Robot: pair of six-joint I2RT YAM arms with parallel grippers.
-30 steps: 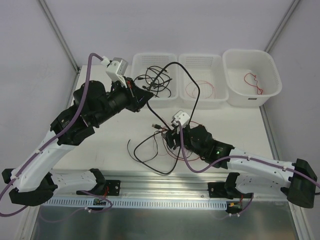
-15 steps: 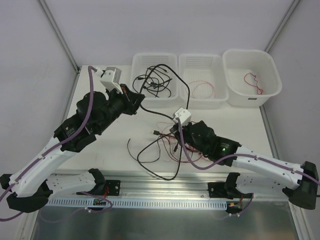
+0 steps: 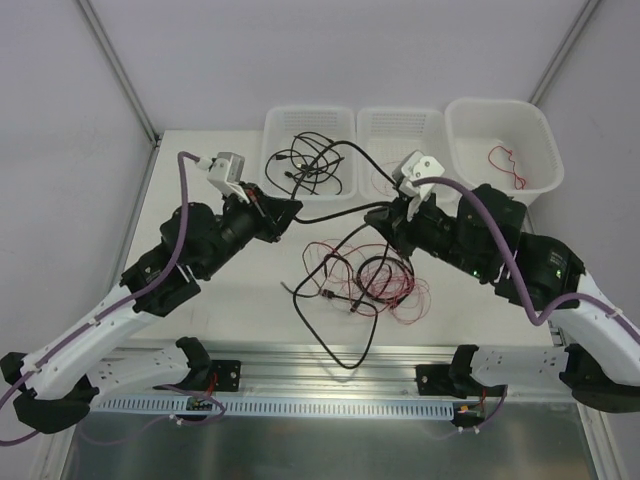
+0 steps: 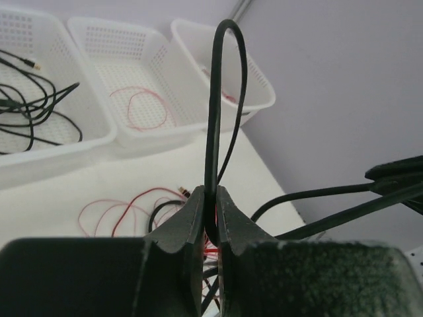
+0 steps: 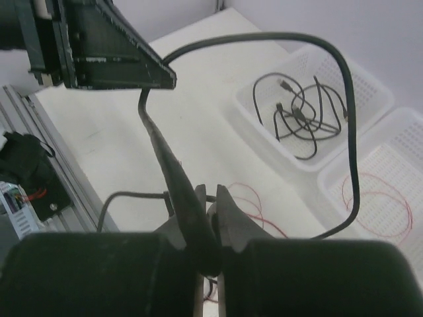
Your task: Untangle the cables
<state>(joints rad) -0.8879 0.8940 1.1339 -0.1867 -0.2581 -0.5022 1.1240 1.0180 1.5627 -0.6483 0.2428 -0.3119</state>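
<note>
Lying nearest, on the counter (image 3: 245,300) midway between the two arms: a knot of thin red wires and black cables (image 3: 362,283), not yet parted. Just beyond it, gripping one thick black cable (image 5: 166,157) at what looks like two spots: left claw (image 4: 210,193) clenched on it left of the knot, right claw (image 5: 210,198) clenched on it to the right, the span between them hanging clear of the counter.

Judging the step as drawing this cable free of the red wires. Probably going best by lifting and spreading both claws slowly and evenly, watching whether the red loops are sliding off or riding up. Easing back if the whole knot is rising, since a hard pull seems apt to tighten it.

Standing in a row along the far edge, three white containers:
- left basket (image 3: 310,111), holding several black cords (image 3: 310,160) with small plugs
- middle basket (image 3: 400,111), holding a looped red wire (image 4: 137,107)
- right tub (image 3: 500,102), deeper, holding a crumpled red strand (image 3: 505,165)

Apparently sorting by kind, so probably heading for the left basket with this one.
</note>
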